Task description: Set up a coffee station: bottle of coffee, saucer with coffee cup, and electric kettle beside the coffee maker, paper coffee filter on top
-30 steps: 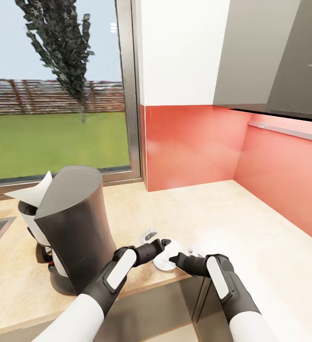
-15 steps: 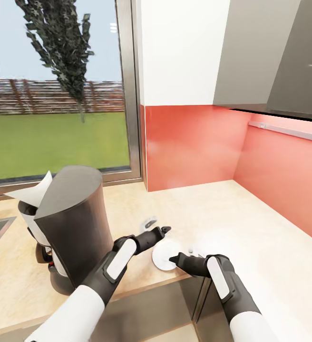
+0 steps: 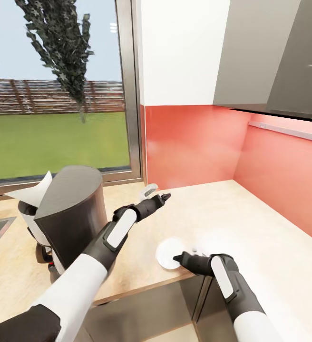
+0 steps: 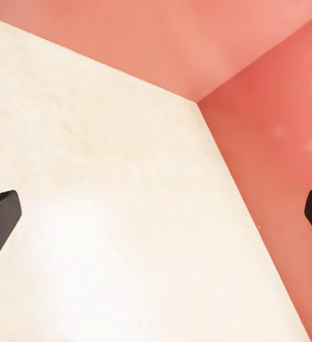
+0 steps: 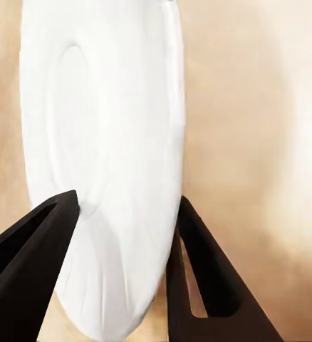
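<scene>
1. My right end effector sits at the near edge of the bench, fingers apart and straddling the saucer, which is held between them by its rim, right of the coffee maker.
2. My left end effector, spread wide and empty, points far toward the wall, so my right arm is nearer.

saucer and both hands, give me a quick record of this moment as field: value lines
saucer: white, held in the right hand above the countertop near its front edge, right of the coffee maker
right hand: at the saucer's rim, fingers either side of it in the right wrist view, holding it
left hand: raised over the counter, open, holding nothing
paper filter: on top of the coffee maker
cup on saucer: no
</scene>
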